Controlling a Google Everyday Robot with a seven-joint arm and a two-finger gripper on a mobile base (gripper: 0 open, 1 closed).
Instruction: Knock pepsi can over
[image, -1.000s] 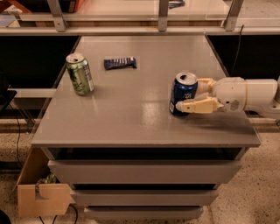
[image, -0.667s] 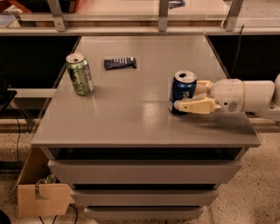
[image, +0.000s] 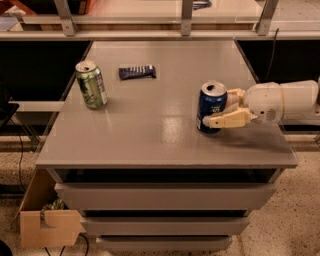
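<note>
Pepsi can (image: 212, 102): stands upright on the right part of the table (image: 160, 135); its lettering is hard to read.
Gripper (image: 220, 107): reaches in from the right, closed, with the can between its fingers (image: 230, 120). One finger is on the near side and the other on the far side (mostly hidden by the can). They press the can.
Arm (image: 285, 100): white, cut off at the right edge.
Green can (image: 91, 85): upright, far left, well apart.
Wrapper (image: 137, 72): flat, near the green can.

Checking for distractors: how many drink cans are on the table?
2. Green aluminium can, left rear of the grey table; dark blue pepsi can, front right, the gripper around it.
</note>
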